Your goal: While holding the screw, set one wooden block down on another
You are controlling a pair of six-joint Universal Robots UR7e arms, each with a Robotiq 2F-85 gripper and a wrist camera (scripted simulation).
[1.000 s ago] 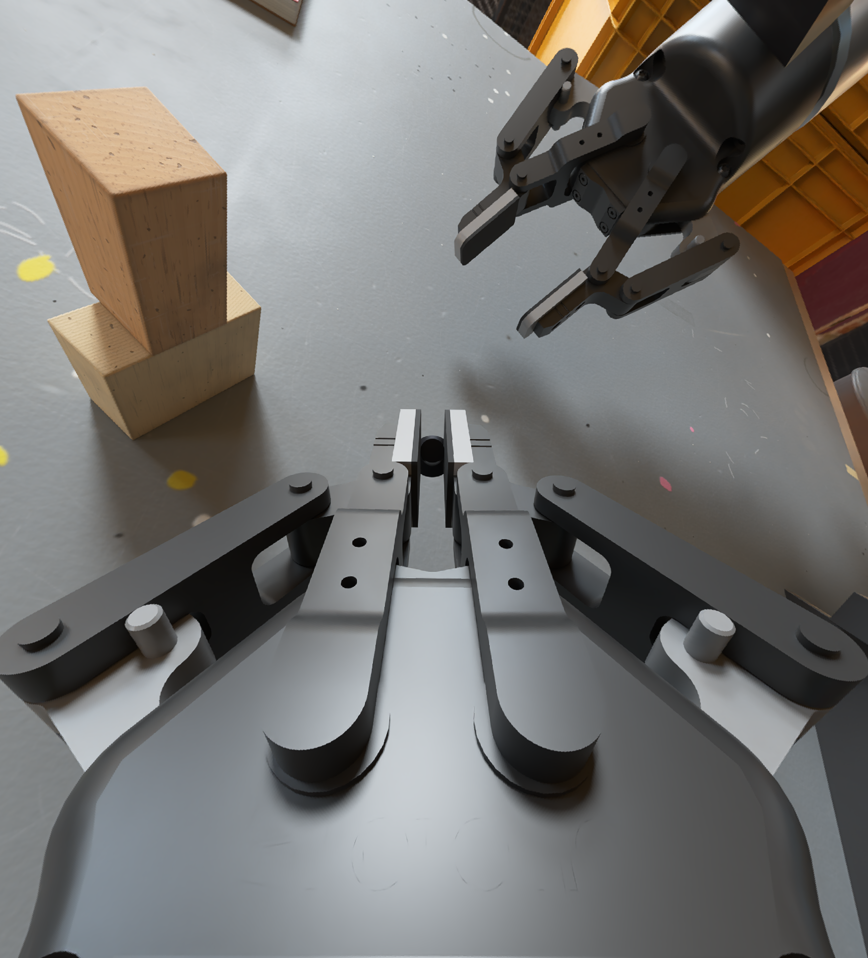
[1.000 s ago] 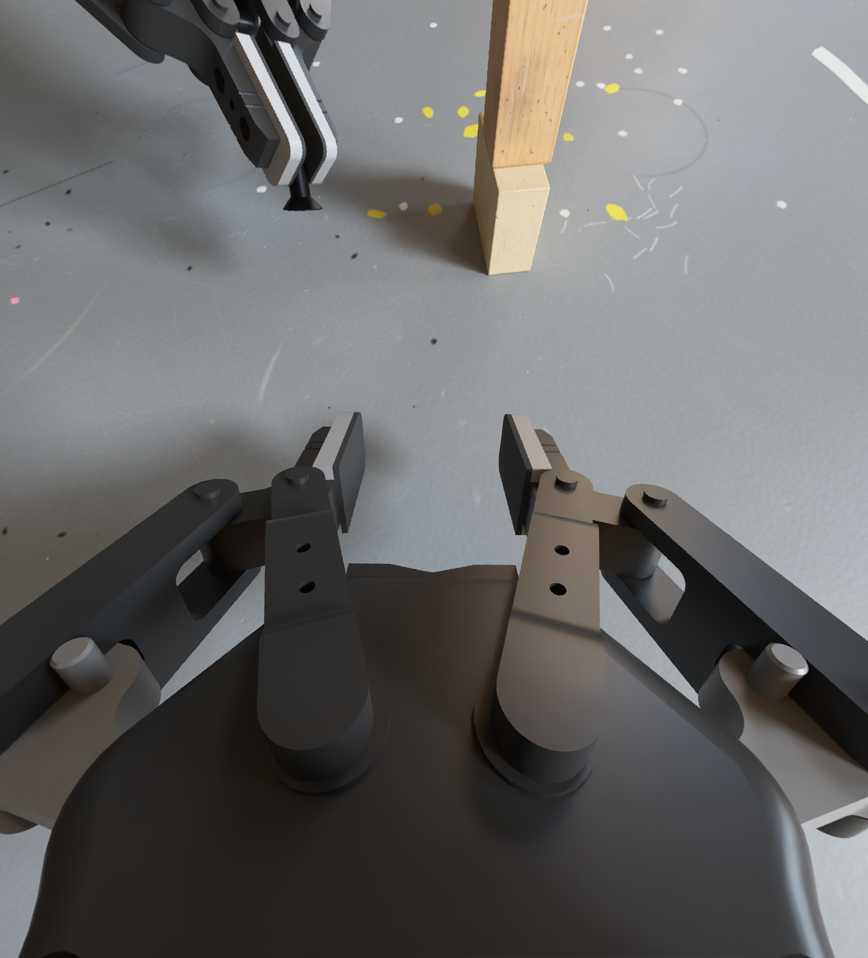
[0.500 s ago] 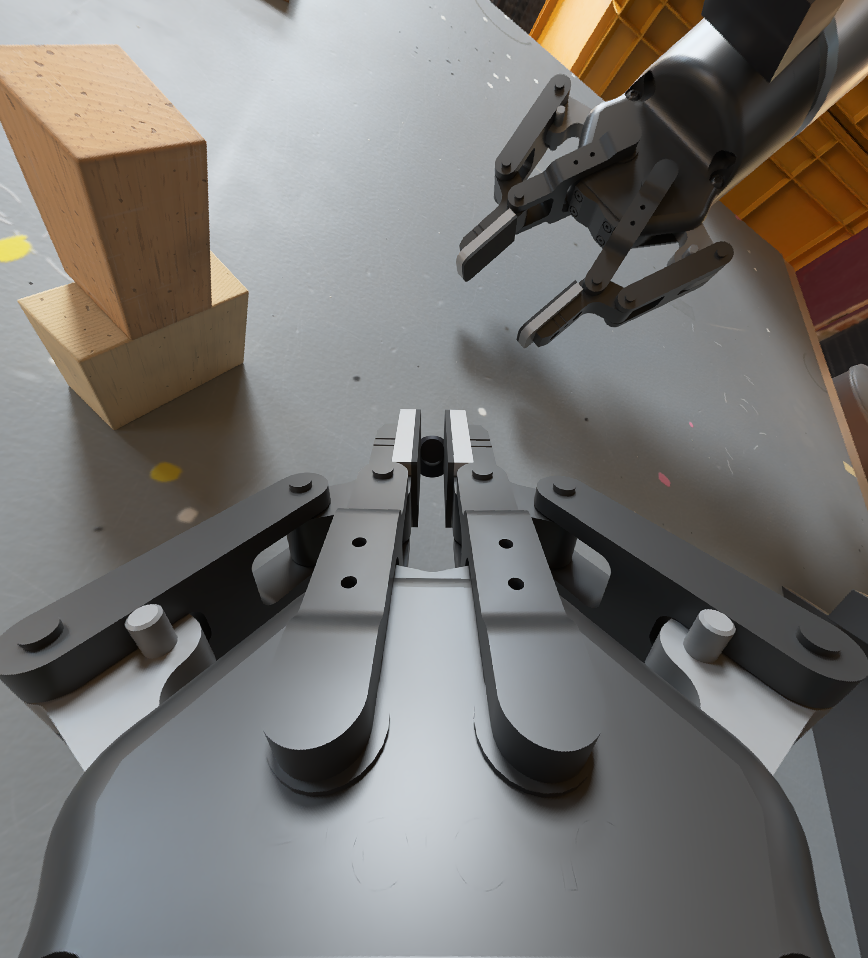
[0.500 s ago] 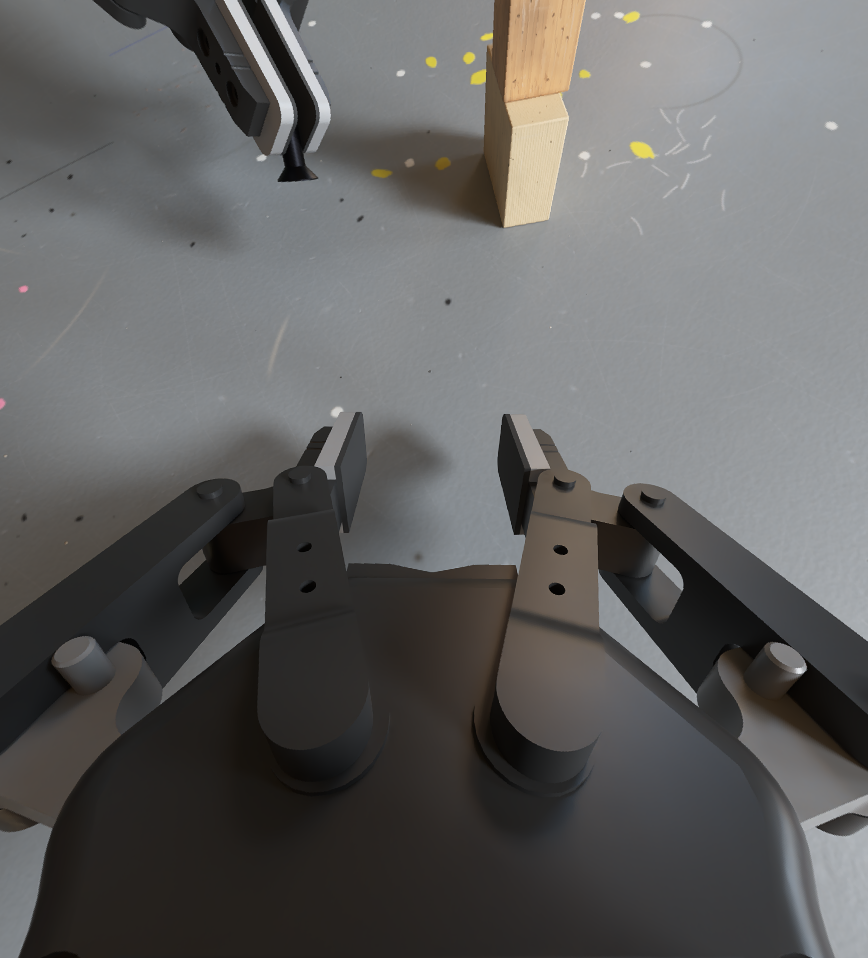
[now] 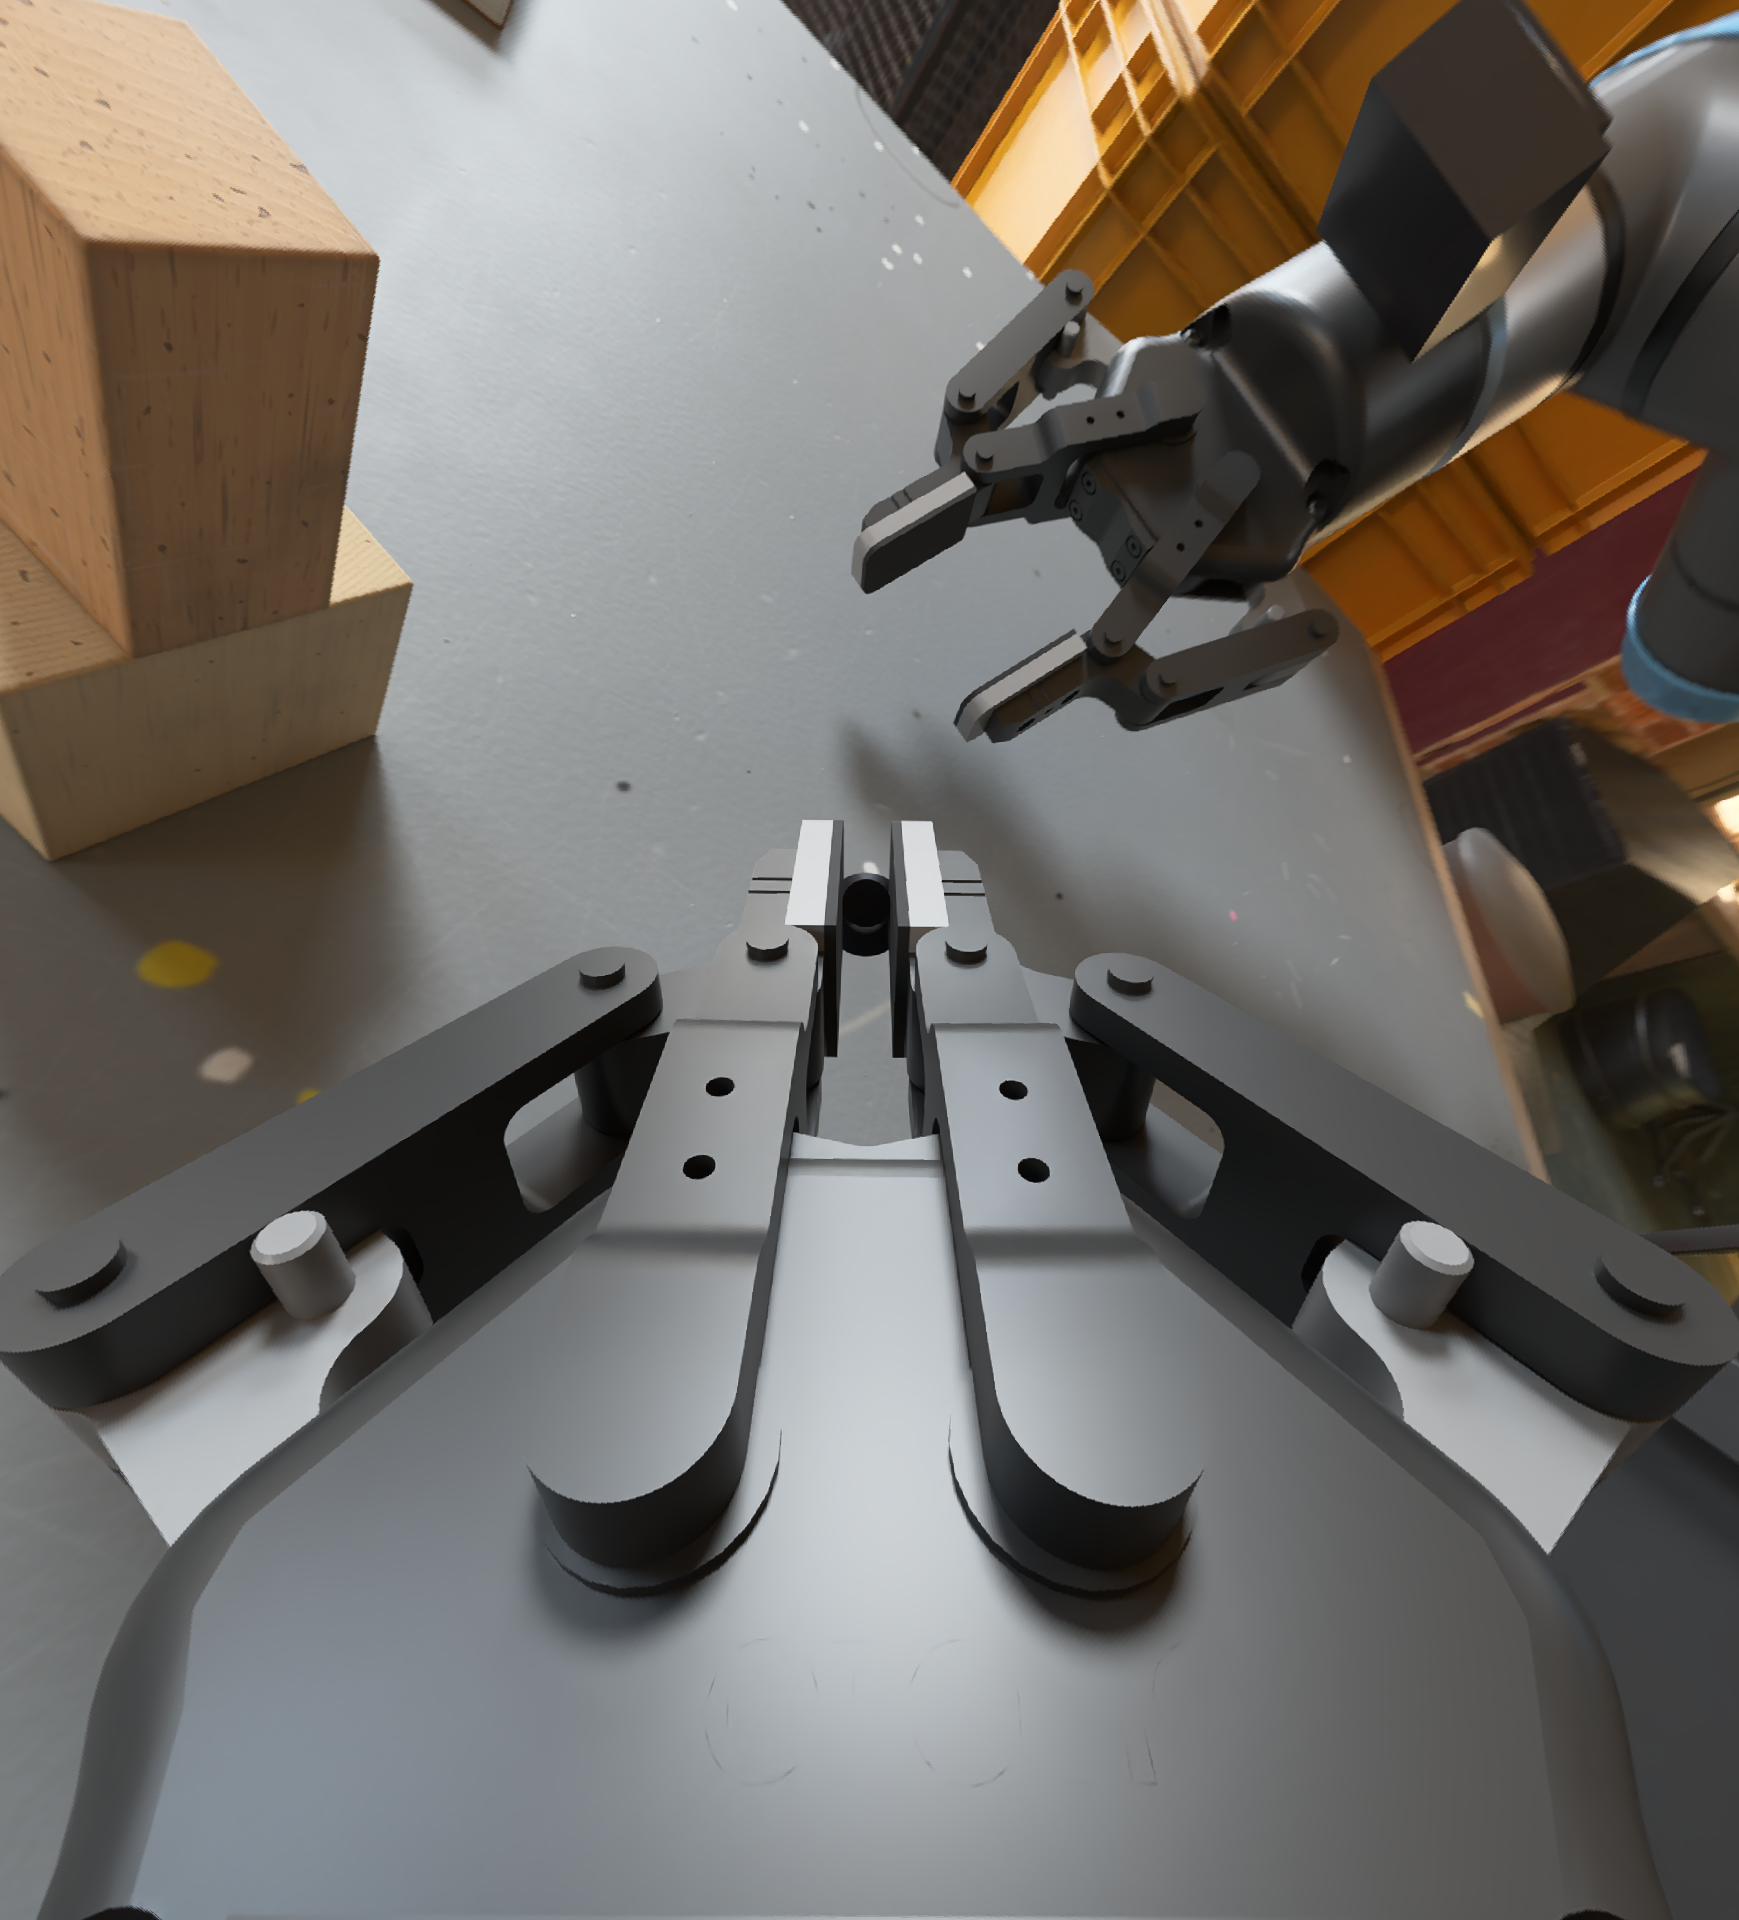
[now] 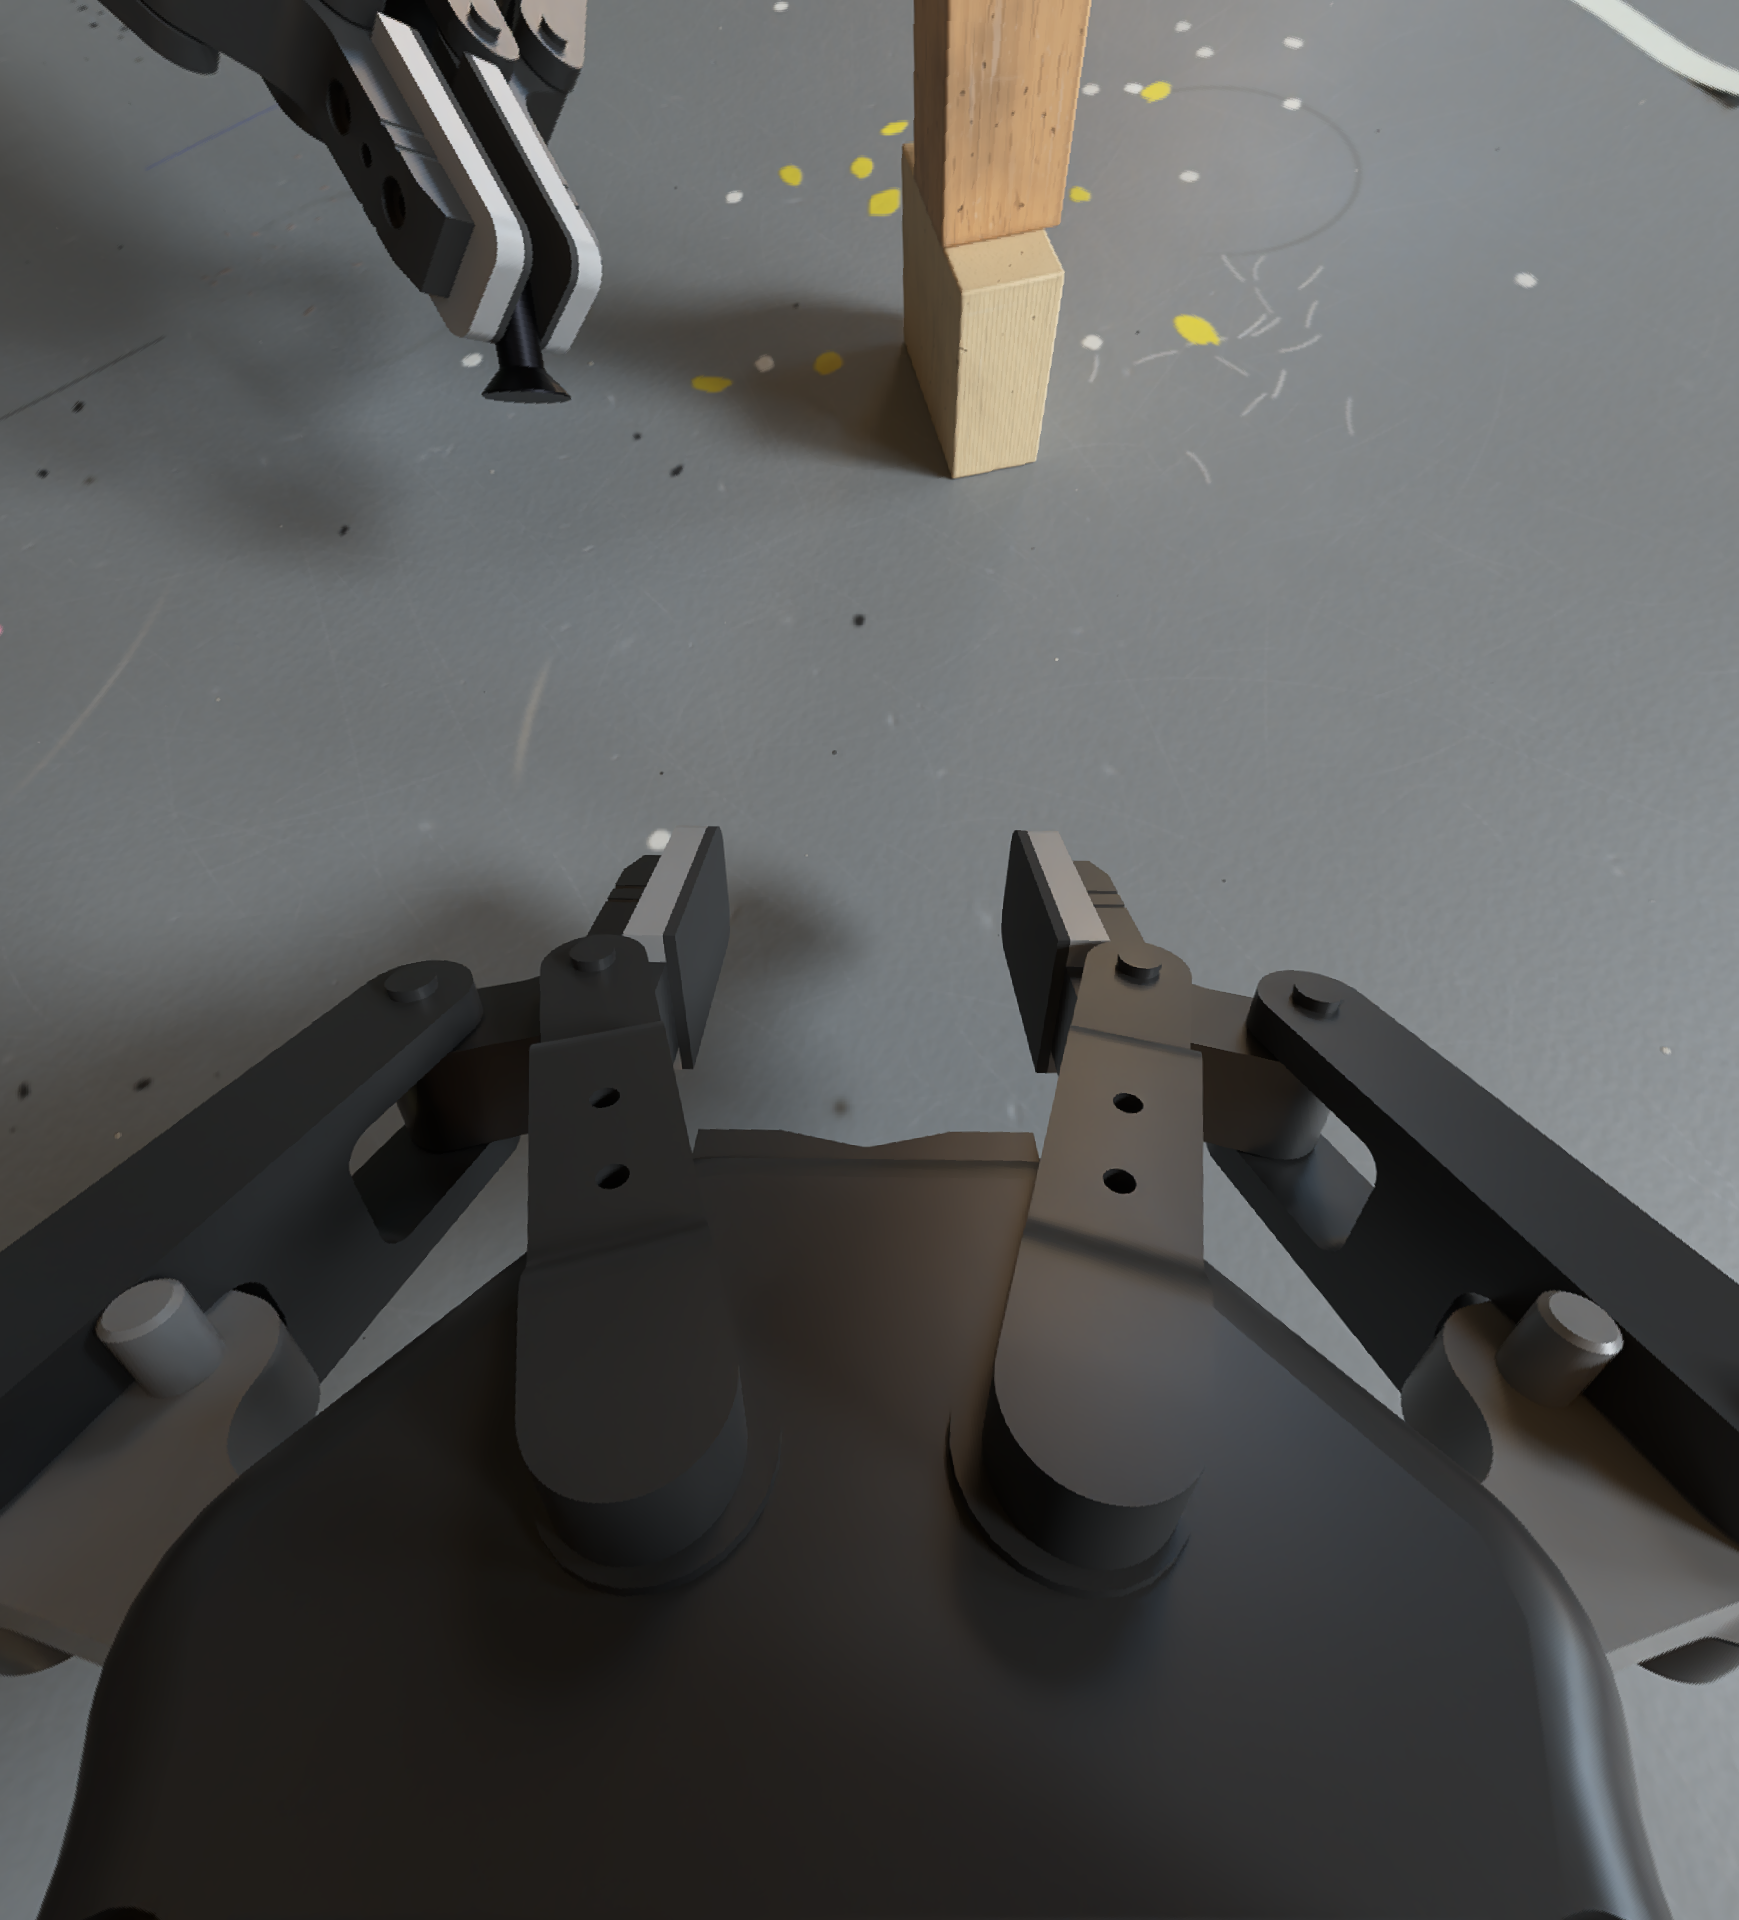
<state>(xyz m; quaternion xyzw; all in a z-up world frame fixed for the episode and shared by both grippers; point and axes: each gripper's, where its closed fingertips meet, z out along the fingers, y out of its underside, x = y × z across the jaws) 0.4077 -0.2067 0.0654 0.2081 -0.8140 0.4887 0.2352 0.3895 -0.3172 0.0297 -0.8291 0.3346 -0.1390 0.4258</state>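
Observation:
My left gripper (image 5: 866, 871) is shut on a black screw (image 5: 864, 906). From the right wrist view the left gripper (image 6: 522, 312) holds the screw (image 6: 526, 364) head down, just above the table. A darker wooden block (image 5: 148, 332) stands on a paler wooden block (image 5: 169, 707) at the left of the left wrist view. In the right wrist view the darker block (image 6: 1000, 114) rests on the pale one (image 6: 990, 353), straight ahead. My right gripper (image 6: 865, 914) is open and empty above the table; it also shows in the left wrist view (image 5: 958, 623), apart from the blocks.
The grey table (image 6: 1364, 675) carries yellow, pink and white paint specks. Orange crates (image 5: 1208, 156) stand beyond the table's far edge (image 5: 1405, 748). A white strip (image 6: 1665, 52) lies at the far right of the right wrist view.
The right gripper has drawn back from the stacked blocks, still open. The left gripper with the screw has shifted, so the stack sits nearer the left edge of its view.

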